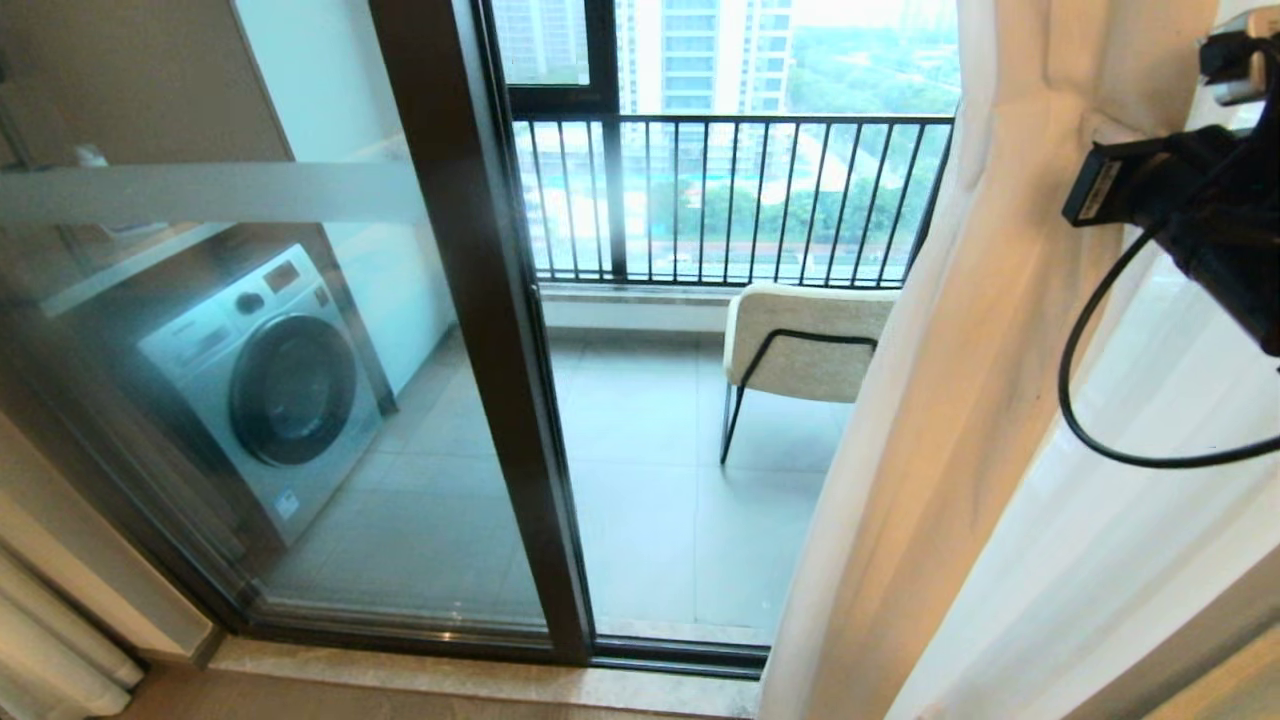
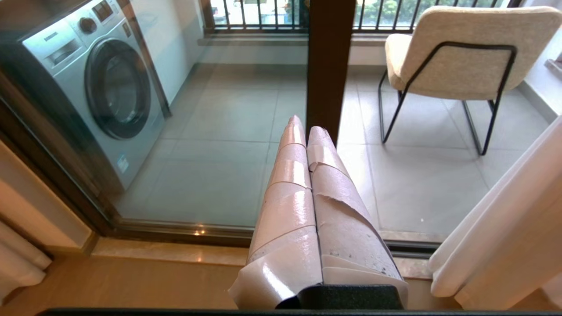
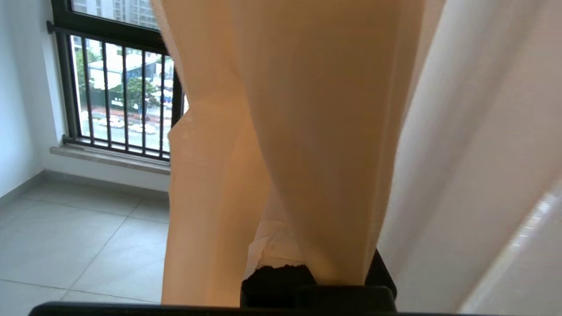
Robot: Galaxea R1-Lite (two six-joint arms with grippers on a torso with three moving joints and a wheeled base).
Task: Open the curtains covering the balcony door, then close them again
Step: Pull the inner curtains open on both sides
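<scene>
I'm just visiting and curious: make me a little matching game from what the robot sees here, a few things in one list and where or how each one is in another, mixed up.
Things:
1. silver front-loading washing machine
2. cream padded chair with thin black metal legs
3. sheer white floor-length curtain
4. left end effector with tape-wrapped fingers

States or places:
A. bunched to the right, pinched by the right end effector
B. shut, holding nothing
C. behind the glass door panel, left
D. by the black railing

Pairs: 1-C, 2-D, 3-A, 4-B
</scene>
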